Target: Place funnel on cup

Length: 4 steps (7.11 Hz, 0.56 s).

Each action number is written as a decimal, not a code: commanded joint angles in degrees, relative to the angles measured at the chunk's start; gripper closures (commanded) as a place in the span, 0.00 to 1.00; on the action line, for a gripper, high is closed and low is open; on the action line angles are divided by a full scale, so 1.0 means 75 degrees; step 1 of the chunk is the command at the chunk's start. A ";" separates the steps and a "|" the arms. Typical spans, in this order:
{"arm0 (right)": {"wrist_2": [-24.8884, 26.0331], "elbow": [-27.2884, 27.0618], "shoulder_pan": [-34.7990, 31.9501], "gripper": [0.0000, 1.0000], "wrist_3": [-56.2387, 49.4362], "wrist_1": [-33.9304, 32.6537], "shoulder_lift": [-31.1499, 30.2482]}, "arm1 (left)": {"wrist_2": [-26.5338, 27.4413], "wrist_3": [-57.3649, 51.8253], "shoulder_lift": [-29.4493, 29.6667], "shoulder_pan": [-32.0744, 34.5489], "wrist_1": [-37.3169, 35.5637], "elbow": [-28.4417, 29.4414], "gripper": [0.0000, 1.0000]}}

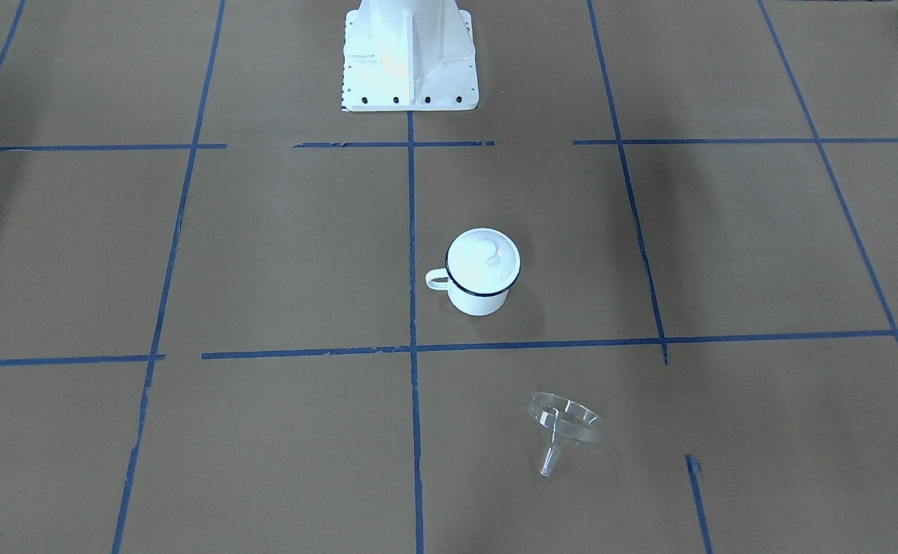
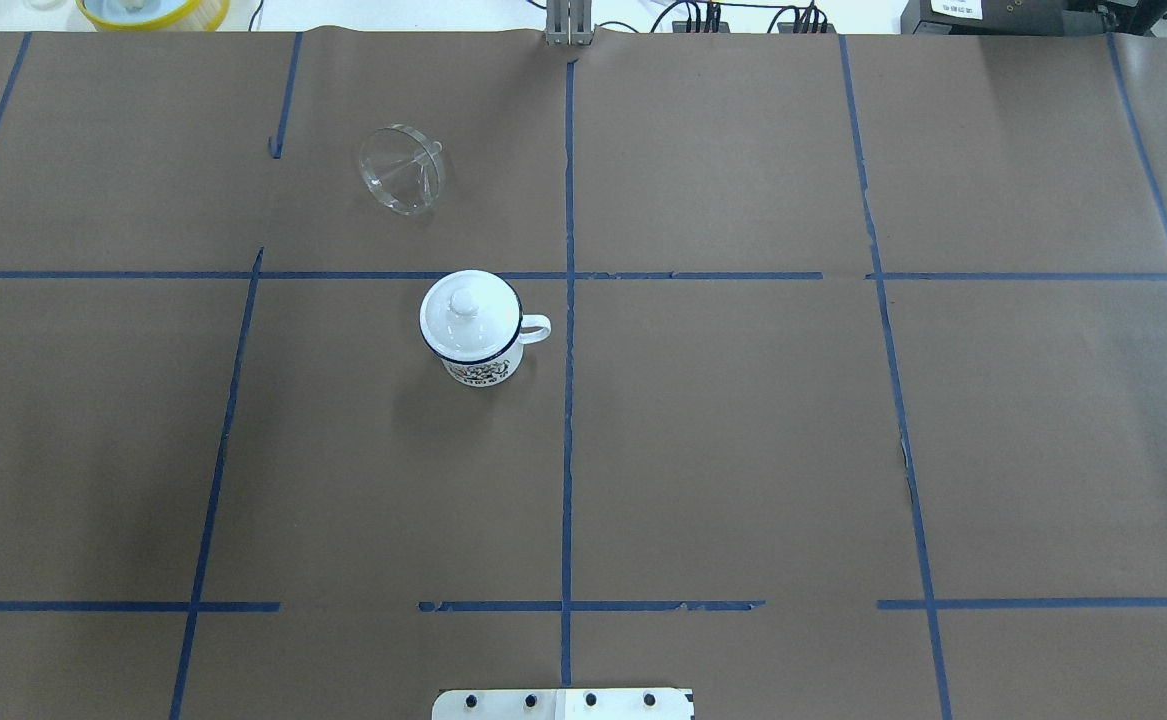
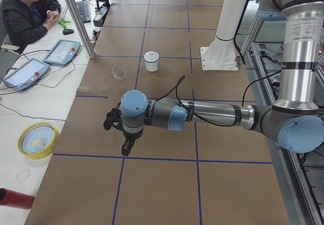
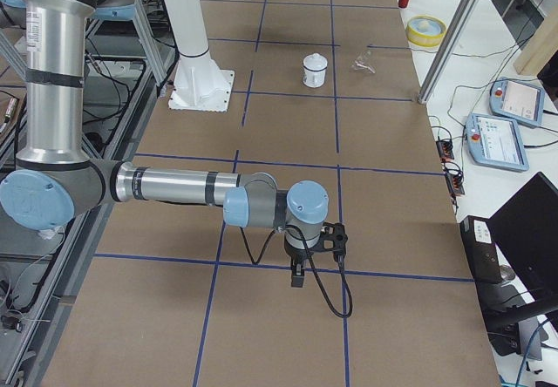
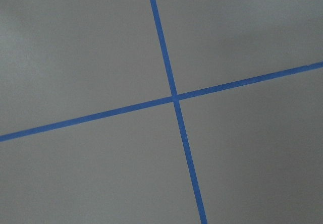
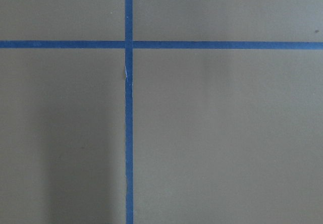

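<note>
The funnel [image 1: 564,427] lay on its side on the tabletop [image 1: 264,254], wide rim tilted and spout pointing away from the robot. It was in a far grid square on the robot's left half. It was apart from the cup [image 1: 479,296], with a blue tape line [image 1: 541,344] between them.

The cup stood upright just beside the centre line, handle toward the robot's right. A white knobbed lid [image 1: 484,258] sat on its mouth. So, in my judgement, the funnel could not go on yet. The lid prob. had to come off first, and then the funnel be turned spout-down.

Each arm reached over its own end of the tabletop, well apart from both things, which looked like a start pose. The left fingers [image 3: 126,148] and right fingers [image 4: 298,275] showed only in the side views, and both pairs were apart. Wrist cams showed only brown paper & tape.
</note>
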<state>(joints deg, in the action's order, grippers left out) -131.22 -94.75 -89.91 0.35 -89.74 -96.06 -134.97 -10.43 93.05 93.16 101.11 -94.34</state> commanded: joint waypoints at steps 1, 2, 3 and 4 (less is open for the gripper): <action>0.0000 0.0000 0.0000 0.00 0.0000 0.0000 0.0000 | 0.0265 0.0576 0.0659 -0.0011 0.1037 0.0309 0.00; 0.0000 0.0000 0.0000 0.00 0.0000 0.0000 0.0000 | 0.0242 0.3134 0.0788 -0.0011 0.1177 -0.0121 0.00; 0.0000 0.0000 0.0000 0.00 0.0000 0.0000 0.0000 | 0.0242 0.4436 0.1160 -0.0289 0.1132 -0.0252 0.00; 0.0000 0.0000 0.0000 0.00 0.0000 0.0000 0.0000 | 0.0369 0.5295 0.1431 -0.1139 0.1062 -0.0590 0.00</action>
<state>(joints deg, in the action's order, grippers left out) -131.22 -94.75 -89.91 0.35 -89.74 -96.06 -132.92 18.89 101.18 89.97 109.27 -96.21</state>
